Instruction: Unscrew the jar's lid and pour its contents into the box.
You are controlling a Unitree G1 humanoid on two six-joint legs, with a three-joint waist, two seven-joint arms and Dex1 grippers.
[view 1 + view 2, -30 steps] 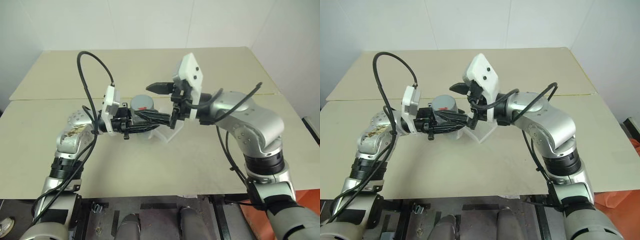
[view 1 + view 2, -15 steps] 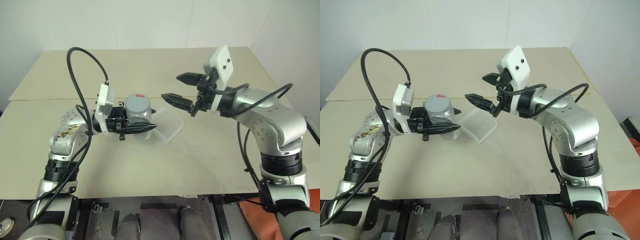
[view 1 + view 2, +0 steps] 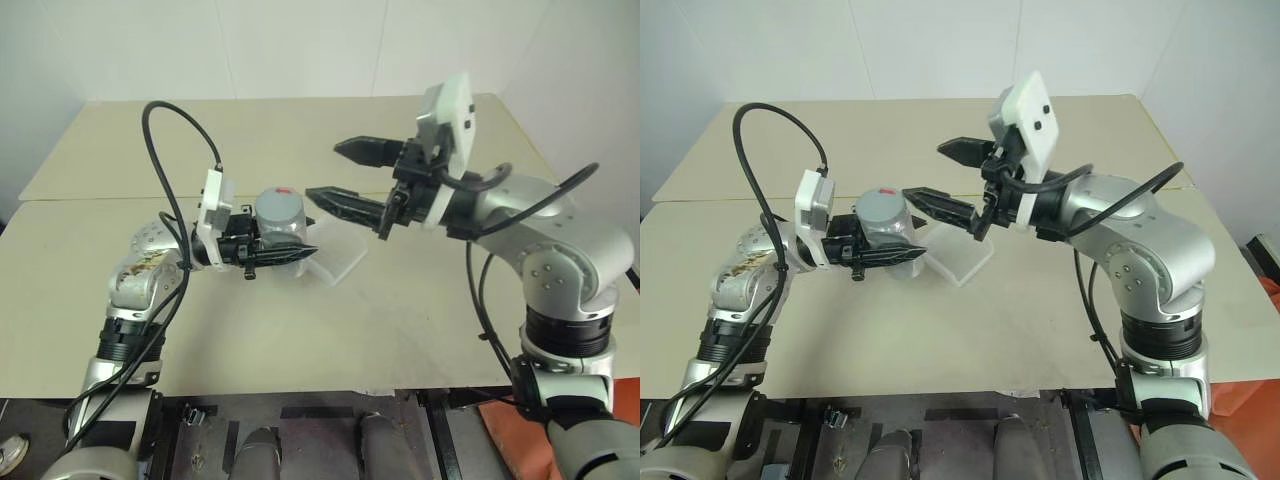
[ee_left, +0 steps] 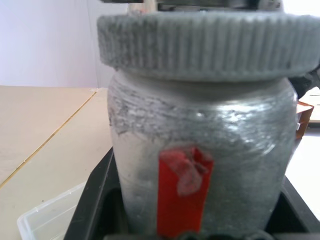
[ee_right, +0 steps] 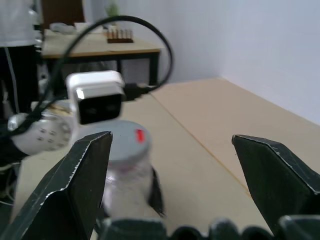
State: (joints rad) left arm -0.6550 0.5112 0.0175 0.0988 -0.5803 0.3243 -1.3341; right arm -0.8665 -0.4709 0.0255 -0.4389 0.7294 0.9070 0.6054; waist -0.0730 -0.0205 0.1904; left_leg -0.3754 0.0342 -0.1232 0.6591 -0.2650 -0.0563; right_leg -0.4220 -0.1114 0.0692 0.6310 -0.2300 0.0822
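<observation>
Jar [image 4: 200, 165]: clear body, cloudy and streaked, red glossy tape patch peeling on the side. Lid [image 4: 207, 45]: matt grey plastic, fine ribbing round the edge. Box [image 3: 338, 258]: clear, thin, smooth plastic. Table [image 3: 300, 330]: matt beige, smooth. Right gripper [image 3: 340, 175] fingers: matt black plastic.

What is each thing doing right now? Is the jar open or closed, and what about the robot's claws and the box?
jar: upright, held off the table, closed
lid: on the jar
box: on the table, looks empty
left gripper: shut on the jar
right gripper: open, holding nothing, near the lid
table: bare around the box
</observation>
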